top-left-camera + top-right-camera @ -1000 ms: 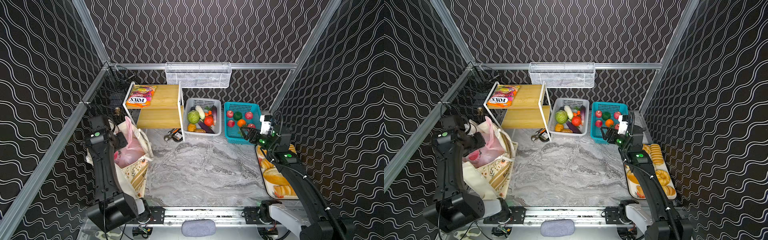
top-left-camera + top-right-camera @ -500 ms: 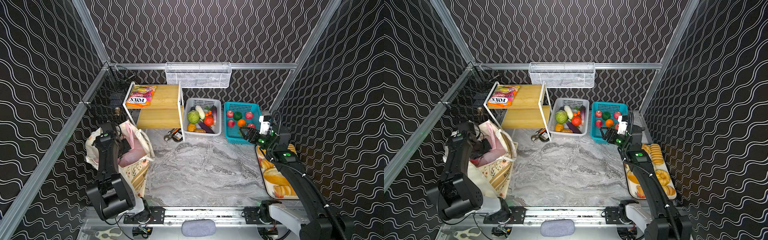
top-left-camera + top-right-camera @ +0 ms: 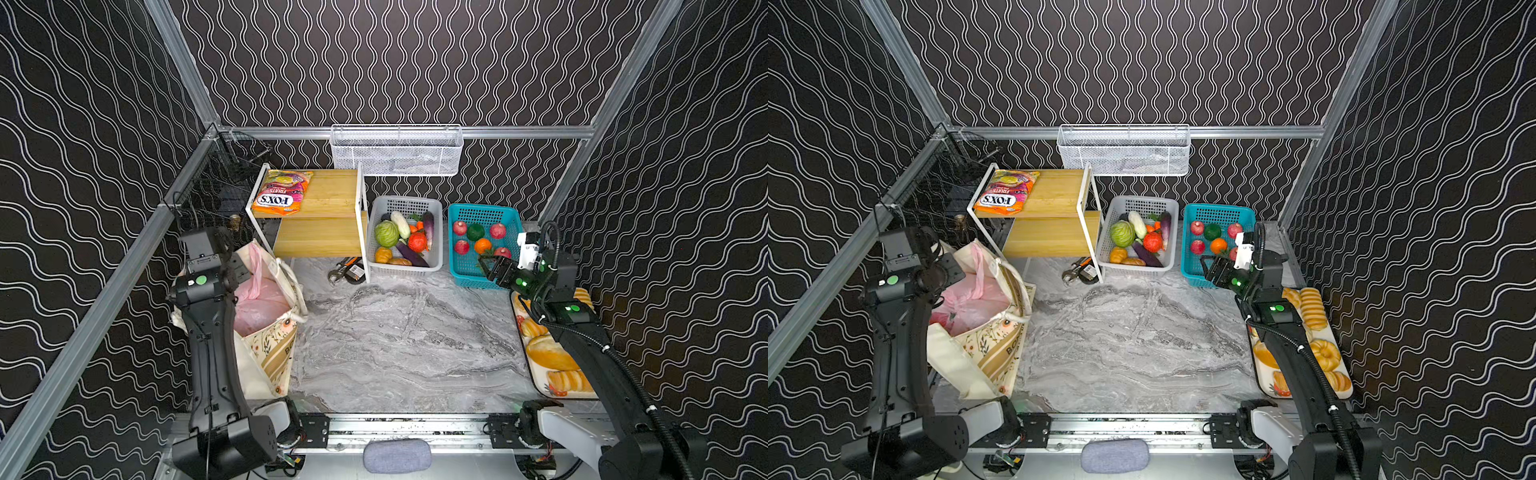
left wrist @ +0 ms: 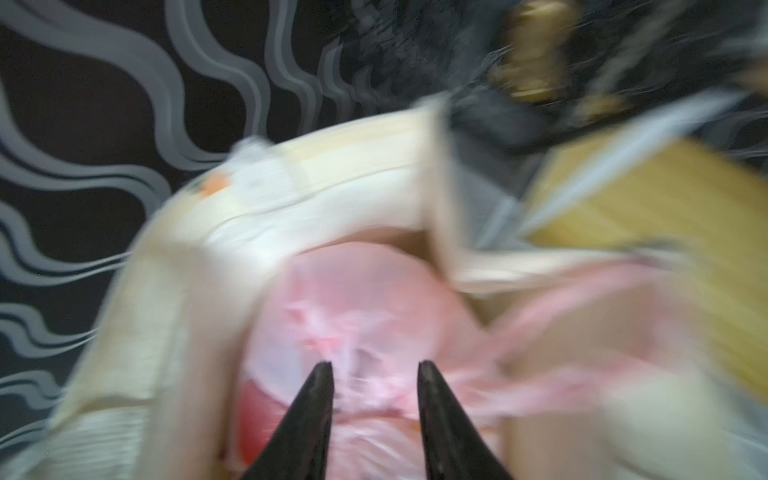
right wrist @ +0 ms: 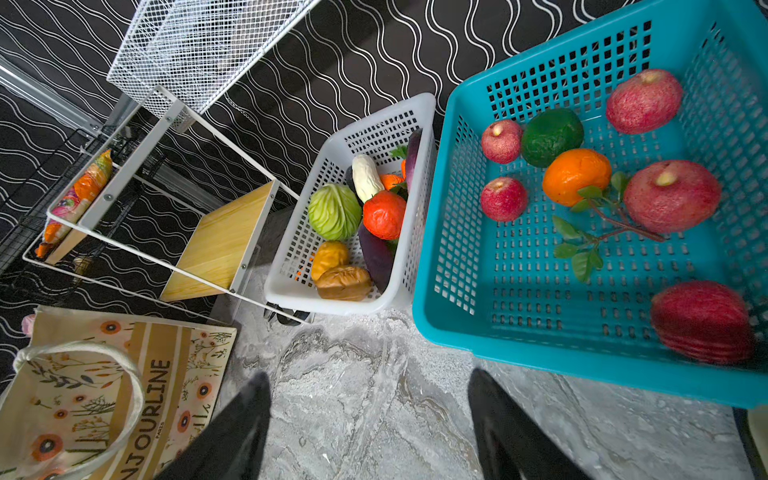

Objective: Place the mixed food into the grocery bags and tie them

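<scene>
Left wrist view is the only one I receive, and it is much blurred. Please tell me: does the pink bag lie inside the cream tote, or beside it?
Observer: Inside. In both top views the pink bag fills the open mouth of the cream tote.
Operator: Where is the tote standing?
Observer: At the left side of the table, just in front of the wooden shelf.
Operator: And the right claw?
Observer: The right claw is open and empty, just in front of the teal basket.
</scene>
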{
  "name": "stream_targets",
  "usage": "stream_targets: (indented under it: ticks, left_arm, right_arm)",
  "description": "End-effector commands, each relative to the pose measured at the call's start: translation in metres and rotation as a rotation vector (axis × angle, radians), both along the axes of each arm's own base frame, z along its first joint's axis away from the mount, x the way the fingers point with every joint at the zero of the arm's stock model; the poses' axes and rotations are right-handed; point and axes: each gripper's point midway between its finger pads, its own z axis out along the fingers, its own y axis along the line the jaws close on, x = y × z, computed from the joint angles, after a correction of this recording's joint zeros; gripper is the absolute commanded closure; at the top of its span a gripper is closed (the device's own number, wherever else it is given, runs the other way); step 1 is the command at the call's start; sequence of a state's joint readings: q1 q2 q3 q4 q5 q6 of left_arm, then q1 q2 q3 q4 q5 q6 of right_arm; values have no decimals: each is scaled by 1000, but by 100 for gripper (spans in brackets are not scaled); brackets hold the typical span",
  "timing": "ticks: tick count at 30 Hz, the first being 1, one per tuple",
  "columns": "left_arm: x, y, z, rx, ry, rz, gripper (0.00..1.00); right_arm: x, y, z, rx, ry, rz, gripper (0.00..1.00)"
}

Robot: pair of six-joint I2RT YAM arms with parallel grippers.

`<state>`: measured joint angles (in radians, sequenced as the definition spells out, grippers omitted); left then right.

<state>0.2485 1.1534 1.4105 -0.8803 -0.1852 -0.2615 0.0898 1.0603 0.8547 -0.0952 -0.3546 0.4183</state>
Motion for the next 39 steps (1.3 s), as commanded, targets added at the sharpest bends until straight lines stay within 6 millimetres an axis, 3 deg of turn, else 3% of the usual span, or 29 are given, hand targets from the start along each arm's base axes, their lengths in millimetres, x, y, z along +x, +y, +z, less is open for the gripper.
stream_targets:
  ticks: [1, 4, 7, 11, 14, 17, 19, 22, 25, 28, 31, 35, 39]
  left_arm:
    - [16, -62, 27, -26, -104, -193, 62]
    - [25, -138, 41, -106, -195, -442, 64]
    - [24, -215, 35, -236, -231, -700, 66]
    - [11, -305, -11, -266, -188, -943, 64]
    - [3, -338, -69, -199, -57, -1002, 62]
    - [3, -334, -125, -108, 63, -959, 63]
    - [3, -317, -158, -53, 102, -879, 66]
    - [0, -291, -190, 14, 143, -784, 66]
    - [5, -254, -208, 30, 191, -660, 65]
    - [11, -206, -222, -1, 238, -508, 63]
    - [12, -161, -220, -4, 247, -372, 60]
    - [16, -125, -217, 4, 194, -287, 57]
    - [20, -106, -218, -105, 164, -206, 52]
  right_arm:
    - [3, -1, 5, 9, -39, -10, 24]
    - [4, 0, 1, 17, -30, -7, 25]
    - [6, 0, -2, 16, -17, -10, 24]
    - [8, -4, -7, 20, -6, -38, 24]
    - [9, -11, -12, 4, 2, -81, 24]
    - [10, -23, -19, -29, 4, -145, 23]
    - [11, -33, -25, -61, 15, -197, 23]
    - [11, -45, -33, -124, 32, -246, 22]
    - [11, -57, -43, -184, 45, -297, 21]
    - [11, -68, -52, -241, 22, -340, 19]
    - [10, -80, -58, -279, -36, -400, 19]
    - [8, -92, -61, -308, -126, -470, 19]
    - [6, -98, -63, -340, -193, -499, 19]
